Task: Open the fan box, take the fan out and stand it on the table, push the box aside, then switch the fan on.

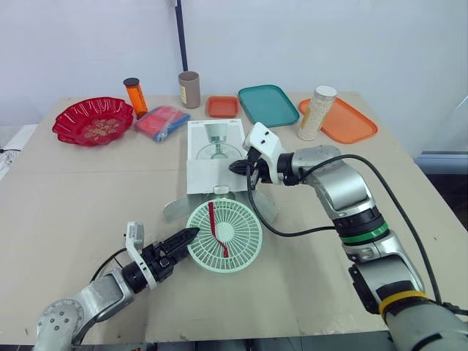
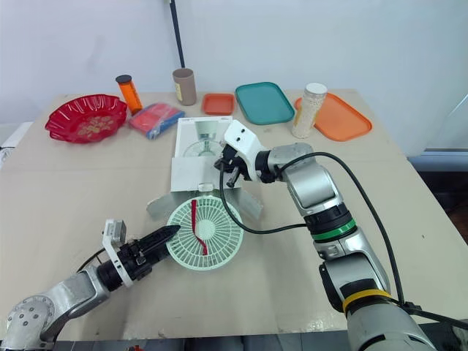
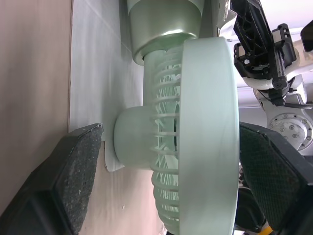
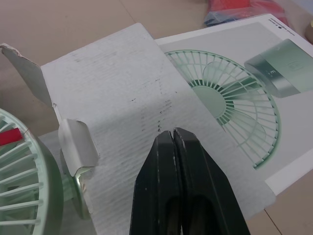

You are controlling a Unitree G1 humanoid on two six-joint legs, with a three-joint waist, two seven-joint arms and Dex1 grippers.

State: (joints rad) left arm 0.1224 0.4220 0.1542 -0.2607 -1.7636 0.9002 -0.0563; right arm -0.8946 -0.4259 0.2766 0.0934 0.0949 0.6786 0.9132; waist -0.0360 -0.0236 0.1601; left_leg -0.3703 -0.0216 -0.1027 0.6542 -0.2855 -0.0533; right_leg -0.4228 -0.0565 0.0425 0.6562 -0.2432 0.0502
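- Fan box (image 1: 216,156): white carton lying flat at mid-table (image 1: 73,197), end flaps folded open towards the robot. The top panel carries a printed picture of a green fan. The small print on it is not legible.
- Fan (image 1: 224,235): pale green, only the head out of the carton and lying just before its open end, grille facing up, not standing. A red strip (image 1: 214,227) runs across the grille. Its grey-green base (image 3: 166,24) is still in the box mouth.
- Left gripper (image 1: 191,235): at the fan's near-left rim. Its fingers (image 3: 73,181) are spread, straddling the fan head front to back, with a gap at the rear hub.
- Right gripper (image 4: 173,134): fingers pressed together, tips over the inner face of the open flap, nothing pinched between them.
- Far edge of table: red dish (image 1: 93,121), orange bottle with black cap (image 1: 136,96), brown tube (image 1: 189,89), red and blue packet (image 1: 162,122), small orange tray (image 1: 222,107), teal tray (image 1: 268,104), white-capped jar (image 1: 317,112), large orange tray (image 1: 344,121). Labels unreadable.
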